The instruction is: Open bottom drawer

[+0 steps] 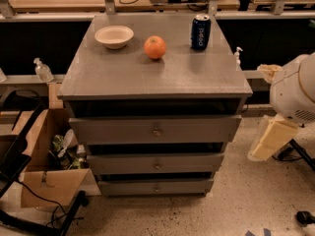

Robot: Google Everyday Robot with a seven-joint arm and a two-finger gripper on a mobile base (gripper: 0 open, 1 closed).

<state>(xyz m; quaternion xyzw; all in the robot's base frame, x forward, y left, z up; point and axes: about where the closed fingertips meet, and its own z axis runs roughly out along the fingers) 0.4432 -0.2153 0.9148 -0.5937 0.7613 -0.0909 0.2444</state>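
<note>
Grey wooden cabinet (162, 75) stood on a speckled floor (246, 205), its three drawer fronts stacked under the top's front edge. The bottom drawer (156, 187), the narrowest and shortest grey front with a small round metal knob, sat lowest, just above the floor. A white bowl (114, 36), an orange (155, 47) and a blue soda can (200, 32) stood near the back edge. A brown cardboard box (47, 156) crowded the left side. The robot's cream gripper (268, 140) hung beyond the front right corner, well apart from the drawer, with bare floor between; whether it was open or closed could not be told.
</note>
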